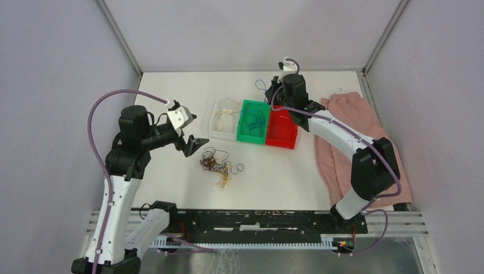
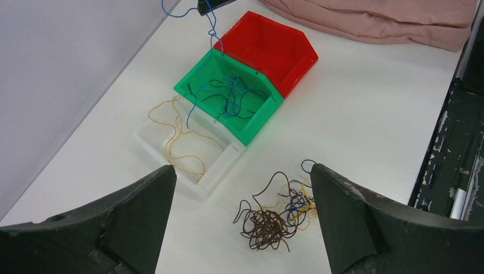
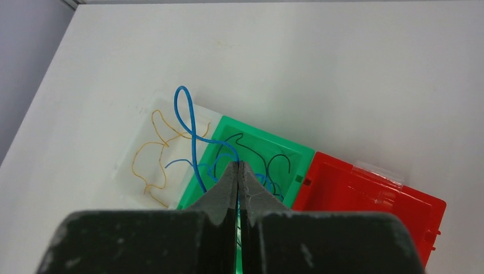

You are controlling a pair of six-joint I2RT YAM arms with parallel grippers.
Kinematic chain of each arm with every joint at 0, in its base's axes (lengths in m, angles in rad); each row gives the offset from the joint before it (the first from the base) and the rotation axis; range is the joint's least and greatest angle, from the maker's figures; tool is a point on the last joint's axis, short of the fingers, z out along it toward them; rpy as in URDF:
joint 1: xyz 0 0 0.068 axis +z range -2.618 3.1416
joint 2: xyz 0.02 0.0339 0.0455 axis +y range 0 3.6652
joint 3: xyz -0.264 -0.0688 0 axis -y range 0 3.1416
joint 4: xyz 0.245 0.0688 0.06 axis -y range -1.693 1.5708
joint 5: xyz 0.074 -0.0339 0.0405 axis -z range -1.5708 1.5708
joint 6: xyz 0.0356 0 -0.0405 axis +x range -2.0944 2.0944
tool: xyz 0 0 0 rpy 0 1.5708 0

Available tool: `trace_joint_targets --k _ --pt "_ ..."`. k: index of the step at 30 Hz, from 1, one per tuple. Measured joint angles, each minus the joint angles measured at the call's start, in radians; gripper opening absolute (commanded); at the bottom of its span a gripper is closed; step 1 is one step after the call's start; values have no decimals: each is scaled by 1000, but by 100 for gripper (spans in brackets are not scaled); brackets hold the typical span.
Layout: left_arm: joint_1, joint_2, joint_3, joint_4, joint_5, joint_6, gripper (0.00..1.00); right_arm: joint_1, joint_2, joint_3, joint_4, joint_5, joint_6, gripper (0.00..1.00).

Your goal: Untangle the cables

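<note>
Just beyond the tangled cables (image 1: 217,165) stand a green bin (image 1: 251,138) and red bin (image 1: 281,132).

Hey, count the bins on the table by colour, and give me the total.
Clear bin: 1
Green bin: 1
Red bin: 1
Total: 3 bins

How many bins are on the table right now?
3, side by side: clear bin on the left, green bin in the middle, red bin on the right. None seems hidden.
</note>
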Motion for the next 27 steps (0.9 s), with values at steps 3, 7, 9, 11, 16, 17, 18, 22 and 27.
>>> trace_joint_targets --k 3,7,9,11,16,17,18,22,27 --pt "0 0 0 -5 0 7 95 0 23 0 -8 22 -29 1" --pt "0 0 0 -8 0 18 95 0 38 -1 -37 77 -77 0" --pt "0 0 0 -8 0 20 95 -3 37 -6 -44 103 -98 1" --pt "0 2 -1 -8 1 22 95 -6 36 -10 -45 118 -111 1" --pt "0 14 -1 -8 2 24 95 -27 9 -31 -61 126 -134 1" --pt "0 16 -1 -8 2 24 95 -31 2 -32 -61 126 -136 1" --pt "0 18 -1 -9 2 24 95 -33 -7 -32 -60 123 -141 0" --pt "0 19 -1 -8 2 25 95 -39 -24 -32 -60 117 -157 0" --pt "0 19 -1 -9 2 25 95 -39 -26 -32 -77 103 -193 1"
